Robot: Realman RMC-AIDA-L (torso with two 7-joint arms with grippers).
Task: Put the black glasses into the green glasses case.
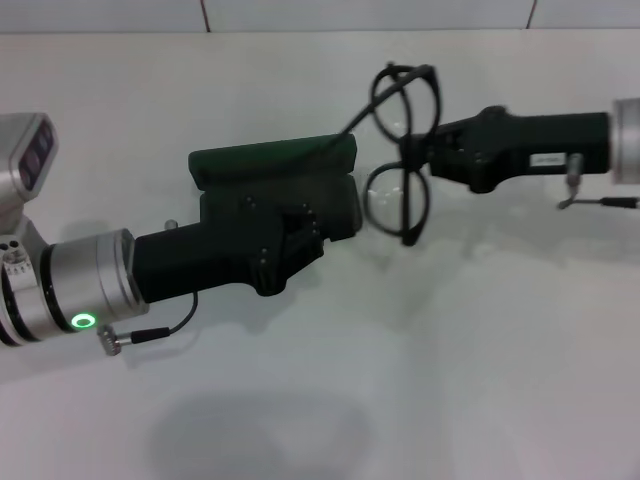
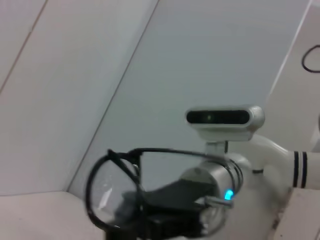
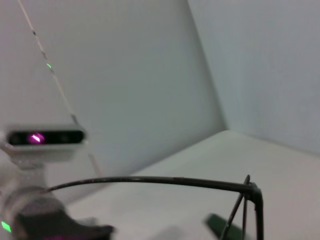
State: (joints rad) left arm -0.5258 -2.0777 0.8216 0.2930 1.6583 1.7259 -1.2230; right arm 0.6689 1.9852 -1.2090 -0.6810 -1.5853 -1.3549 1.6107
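Glasses held above the white worktop (image 1: 420, 400), case lying on it

Mid-frame, the left claw (image 1: 335, 215) is closed above the green glasses case (image 1: 272, 160) — just right, the right claw (image 1: 420, 152), reaching in horizontally, pinches the black glasses (image 1: 405, 150) at the bridge.

The black glasses (image 1: 404, 150) have a thin, glossy black frame and clear, shiny lenses. The green glasses case (image 1: 275, 160) has a matt, dark green shell. Both grippers, left (image 1: 335, 212) and right (image 1: 422, 153), look like matt black plastic, behind brushed silvery metal wrist rings. The white table (image 1: 450, 380) looks smooth.
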